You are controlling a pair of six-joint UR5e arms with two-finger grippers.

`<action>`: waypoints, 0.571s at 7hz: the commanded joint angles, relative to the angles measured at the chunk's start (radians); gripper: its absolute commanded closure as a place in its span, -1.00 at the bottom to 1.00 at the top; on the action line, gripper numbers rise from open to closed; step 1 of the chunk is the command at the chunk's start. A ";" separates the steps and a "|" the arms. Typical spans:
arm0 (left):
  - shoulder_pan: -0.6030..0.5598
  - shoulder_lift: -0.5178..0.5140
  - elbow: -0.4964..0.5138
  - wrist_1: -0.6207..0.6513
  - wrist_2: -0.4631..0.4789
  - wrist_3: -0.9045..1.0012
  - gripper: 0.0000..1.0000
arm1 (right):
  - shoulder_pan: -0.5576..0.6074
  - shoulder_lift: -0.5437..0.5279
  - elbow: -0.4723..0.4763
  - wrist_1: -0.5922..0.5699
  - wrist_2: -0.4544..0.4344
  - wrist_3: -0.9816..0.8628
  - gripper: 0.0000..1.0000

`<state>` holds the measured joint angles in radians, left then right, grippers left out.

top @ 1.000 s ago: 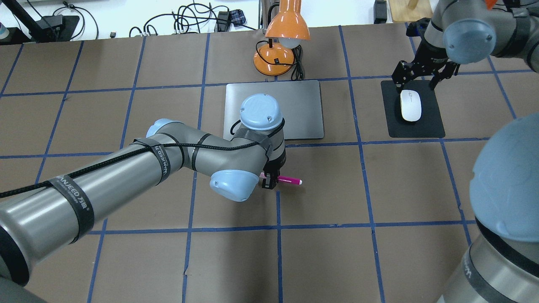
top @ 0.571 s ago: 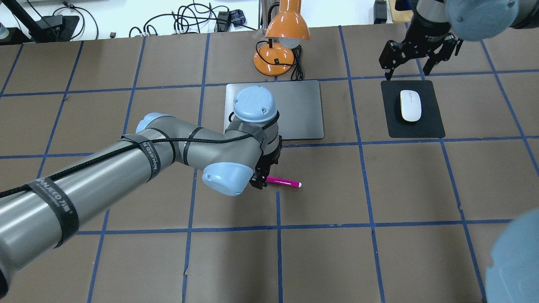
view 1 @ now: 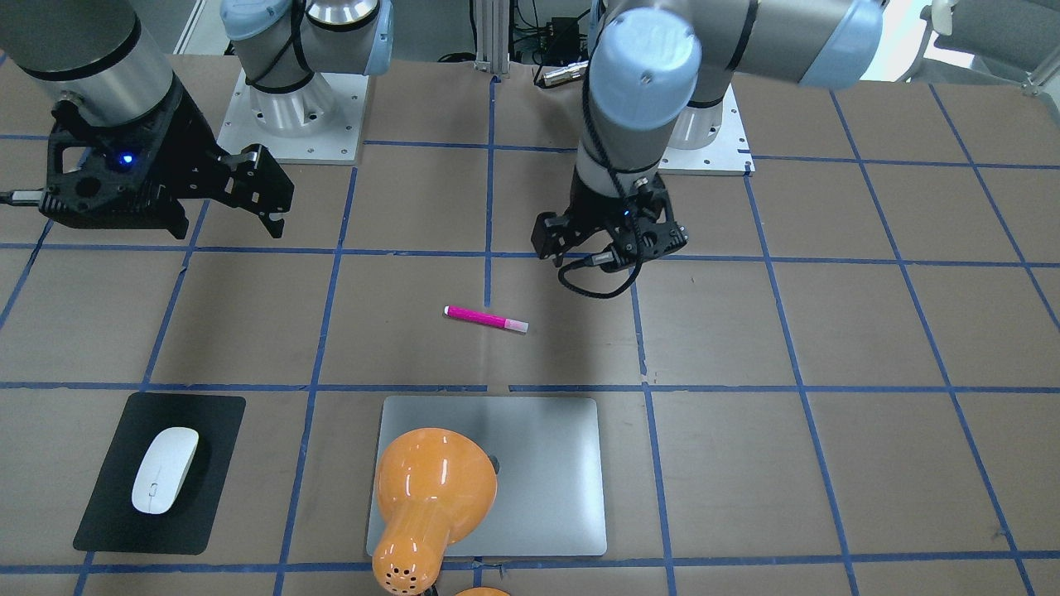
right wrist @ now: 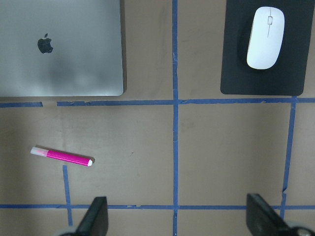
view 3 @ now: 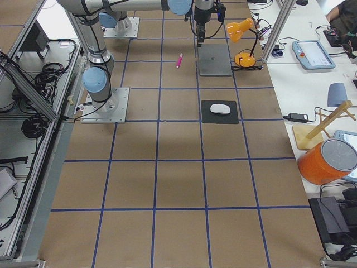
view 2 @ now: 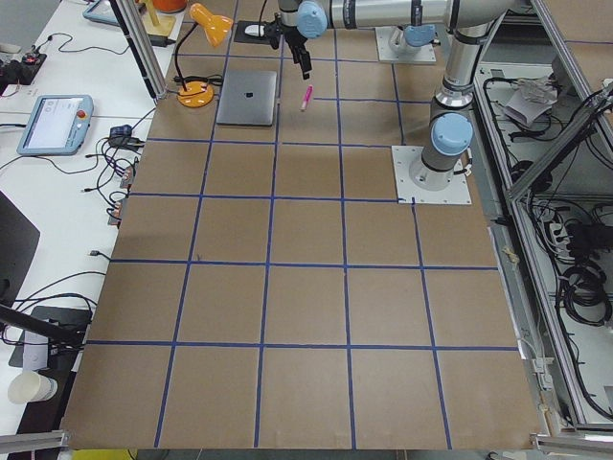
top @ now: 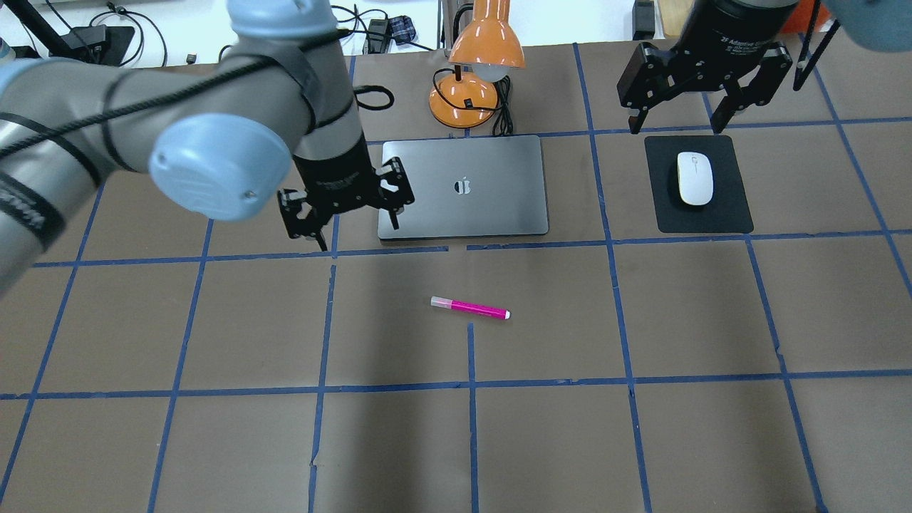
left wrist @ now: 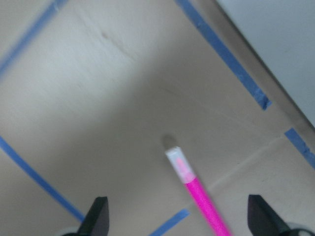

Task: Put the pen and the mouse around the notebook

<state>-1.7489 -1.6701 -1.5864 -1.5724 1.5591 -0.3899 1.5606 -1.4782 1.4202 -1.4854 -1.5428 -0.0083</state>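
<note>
Just on the robot's side of the notebook (top: 499, 178), the pen (top: 470, 308) lies flat and free on the worktop (top: 641, 320), near the slab's edge but not touching it. A second ago the left tool (view 1: 609, 248) was down over the pen's pale end. Now it has lifted and drawn back to the notebook's near-left corner, fingers spread wide with nothing between them, and the pen rests where it did. That reads as a finished release, with the pen set in front of the notebook. The mouse (top: 695, 178) sits on a thin black mat (top: 734, 217), well apart to the notebook's right. The right tool (top: 677, 125), which hung low over the mouse's far end, has risen above the mat's far edge, also spread and empty. Both items look placed and both arms appear to be retreating, so little seems left to do. The pen is a slim pink cylinder that could roll. The mouse is a smooth, glossy white oval, and the notebook a matte grey metal slab with rounded corners and a dark logo. Brown paper gridded with blue tape covers the worktop, and an orange lamp (top: 488, 43) stands beyond the notebook.
</note>
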 commanded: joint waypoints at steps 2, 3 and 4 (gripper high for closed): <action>0.123 0.093 0.085 -0.083 -0.008 0.309 -1.00 | 0.038 -0.001 -0.013 -0.001 -0.042 0.042 -1.00; 0.127 0.099 0.072 -0.080 -0.007 0.310 -1.00 | 0.038 0.015 -0.038 0.002 -0.043 0.036 -1.00; 0.138 0.098 0.074 -0.069 -0.013 0.309 -1.00 | 0.035 0.027 -0.038 0.002 -0.042 0.033 -1.00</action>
<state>-1.6237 -1.5759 -1.5106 -1.6497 1.5512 -0.0866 1.5967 -1.4651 1.3910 -1.4843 -1.5858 0.0249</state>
